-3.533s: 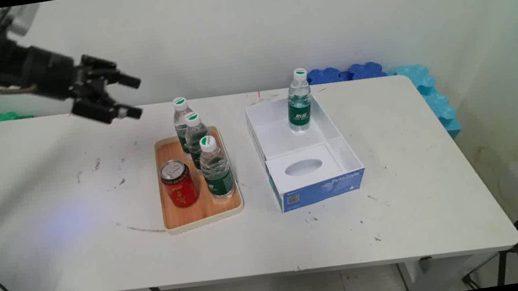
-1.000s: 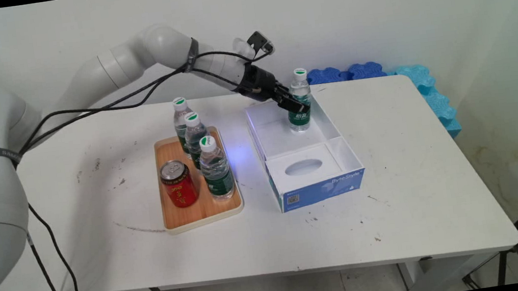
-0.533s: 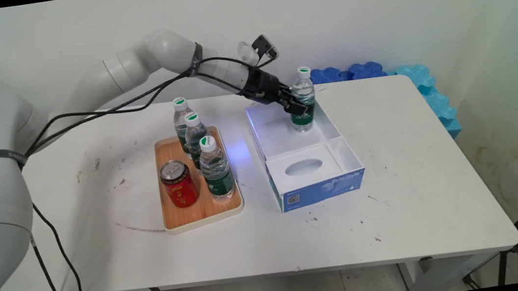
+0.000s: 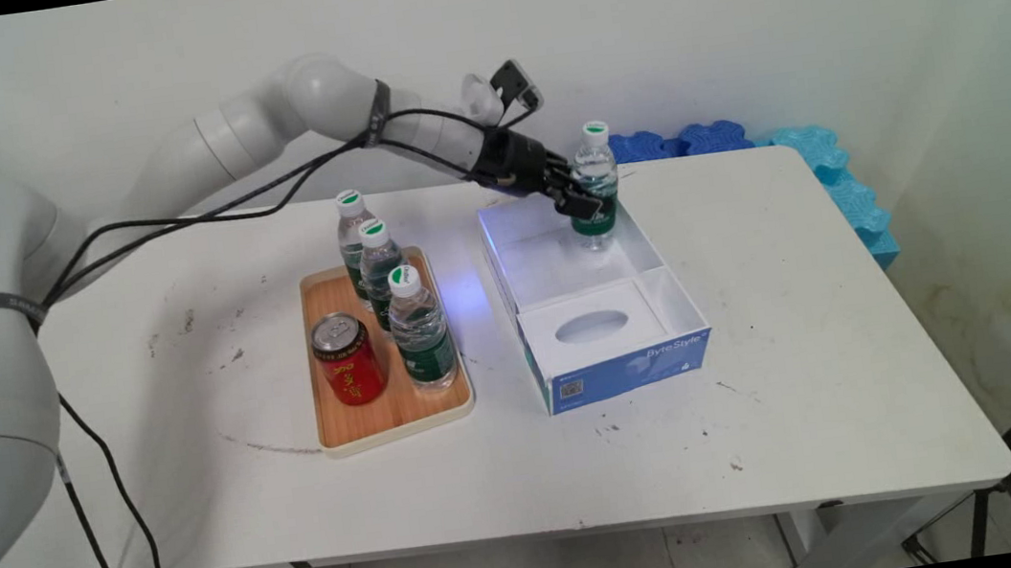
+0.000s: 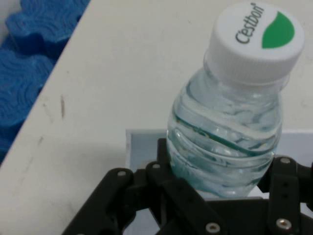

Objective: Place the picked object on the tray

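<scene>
Gripper (image 4: 589, 201): clamped on water bottle (image 4: 594, 184), over box (image 4: 656, 256), at 3 o'clock from tray (image 4: 360, 434). Full, heavyish, slick; you hold its ribbed middle.

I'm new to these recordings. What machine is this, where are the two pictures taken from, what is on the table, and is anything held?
It is a white robot arm with a black two-finger end effector. The main view looks down across the white table; the hand view looks along the fingers. The end effector is shut on a water bottle with a white and green cap, over the open white and blue box. To the left, a wooden tray carries three more water bottles and a red can. Blue foam pieces lie behind the table.
</scene>
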Controlling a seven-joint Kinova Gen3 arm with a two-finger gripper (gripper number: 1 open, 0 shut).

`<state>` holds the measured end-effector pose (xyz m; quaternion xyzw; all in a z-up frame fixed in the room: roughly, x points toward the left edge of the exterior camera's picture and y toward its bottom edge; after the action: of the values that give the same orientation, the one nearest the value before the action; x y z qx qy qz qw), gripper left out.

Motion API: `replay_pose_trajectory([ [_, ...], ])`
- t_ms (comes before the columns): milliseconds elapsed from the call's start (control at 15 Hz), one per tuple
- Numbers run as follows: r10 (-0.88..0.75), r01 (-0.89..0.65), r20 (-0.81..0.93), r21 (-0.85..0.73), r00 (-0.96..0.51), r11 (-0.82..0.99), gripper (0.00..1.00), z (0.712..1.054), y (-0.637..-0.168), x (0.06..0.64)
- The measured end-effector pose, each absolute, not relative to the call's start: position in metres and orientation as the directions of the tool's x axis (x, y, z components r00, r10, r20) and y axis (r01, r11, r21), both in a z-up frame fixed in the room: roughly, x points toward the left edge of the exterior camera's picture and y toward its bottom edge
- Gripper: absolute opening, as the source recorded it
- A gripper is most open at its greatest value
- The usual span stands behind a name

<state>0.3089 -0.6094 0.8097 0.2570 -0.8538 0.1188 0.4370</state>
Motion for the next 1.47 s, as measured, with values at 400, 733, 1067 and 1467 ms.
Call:
replay_pose_trajectory([
  [400, -0.291, -0.558, 0.837, -0.021, -0.464, 0.83, 0.0, 0.858, -0.587, 0.332],
  [733, -0.264, -0.572, 0.852, -0.05, -0.452, 0.819, 0.0, 0.919, -0.541, 0.382],
  [1067, -0.277, -0.558, 0.826, -0.055, -0.492, 0.828, 0.0, 0.943, -0.478, 0.452],
  [1467, -0.315, -0.563, 0.781, -0.056, -0.539, 0.825, 0.0, 0.936, -0.415, 0.537],
])
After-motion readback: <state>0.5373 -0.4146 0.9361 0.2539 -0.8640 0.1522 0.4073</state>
